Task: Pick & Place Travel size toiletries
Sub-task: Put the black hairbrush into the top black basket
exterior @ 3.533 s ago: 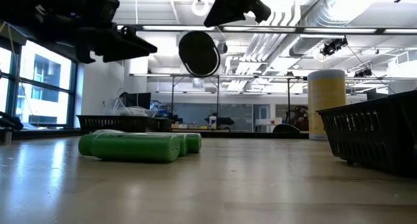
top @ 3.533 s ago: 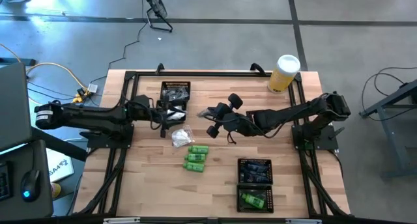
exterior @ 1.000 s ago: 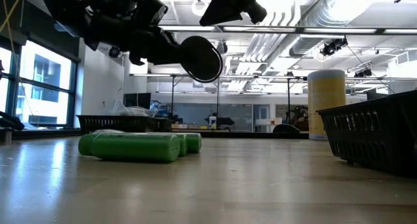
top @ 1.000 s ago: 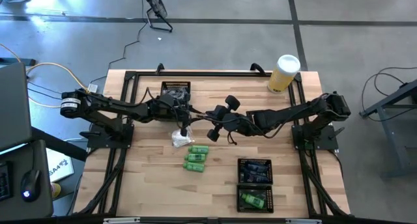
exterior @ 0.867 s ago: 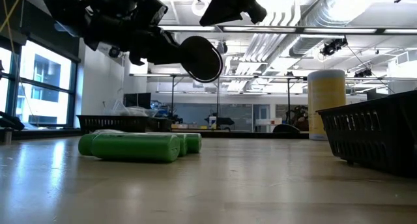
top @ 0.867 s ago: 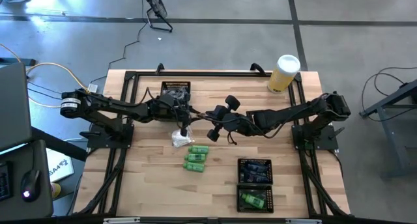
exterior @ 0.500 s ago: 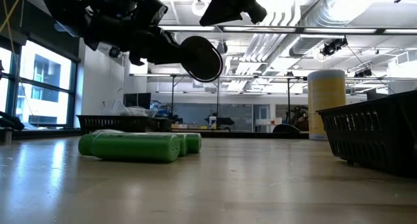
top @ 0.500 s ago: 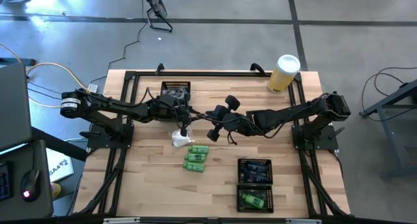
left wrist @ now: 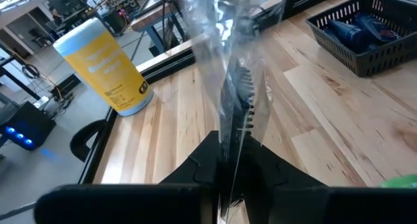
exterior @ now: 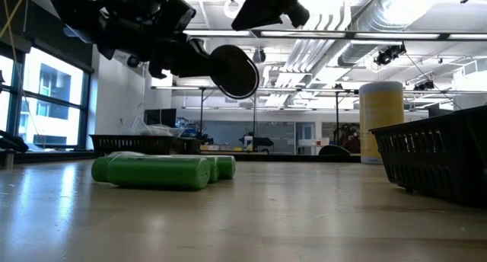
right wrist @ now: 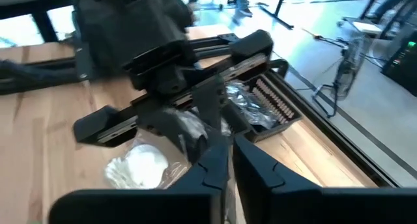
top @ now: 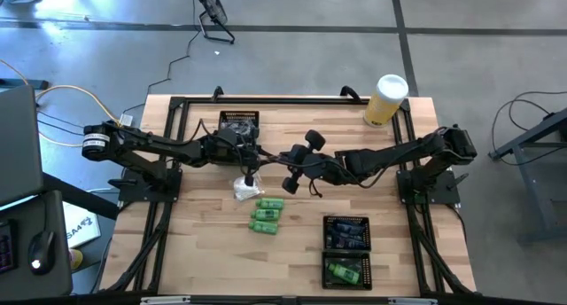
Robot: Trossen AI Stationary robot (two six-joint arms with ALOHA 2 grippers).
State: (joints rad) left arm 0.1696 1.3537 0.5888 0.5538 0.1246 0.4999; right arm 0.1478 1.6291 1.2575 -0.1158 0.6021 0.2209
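holding a clear crinkly plastic packet with a dark comb-like item inside [left wrist: 229, 61] in mid-air over the middle of the wooden desk [top: 390, 190], well clear of the surface. both arms meet on it.

left gripper [left wrist: 228, 154]: fingers [left wrist: 195, 168] clenched on one edge of the packet, film pinched flat between them. right gripper [right wrist: 227, 155]: fingers pressed nearly together, and as far as the right wrist view shows they are nipping the same packet from the opposite side. looks like a hand-over between arms. from table level the packet's contents read as a dark round shape [exterior: 234, 71] hanging below the two grippers.

handling, my read:
- very light, no real load on either arm
- film is soft and slick. it will crumple and twist, and won't hold its pose
- the stiff insert will swing under a grip on the edge
- best hold is on the flat sealed margin, or across the stiff insert itself. avoid loose film, which can slide out
- one side should only let go once the other clearly has a bite, or it drops

rest of the desk:
- three bright green little bottles [top: 267, 214] lying side by side near the centre
- a crumpled white packet [top: 245, 189] just beside them, under the left gripper
- black mesh tray [top: 238, 125] on the far left side with clear packets in it
- two more black mesh trays [top: 346, 249] near the front right, one holding dark blue tubes, the other a green bottle
- tall yellow cylinder with white lid [top: 387, 98] at the far right corner, not involved
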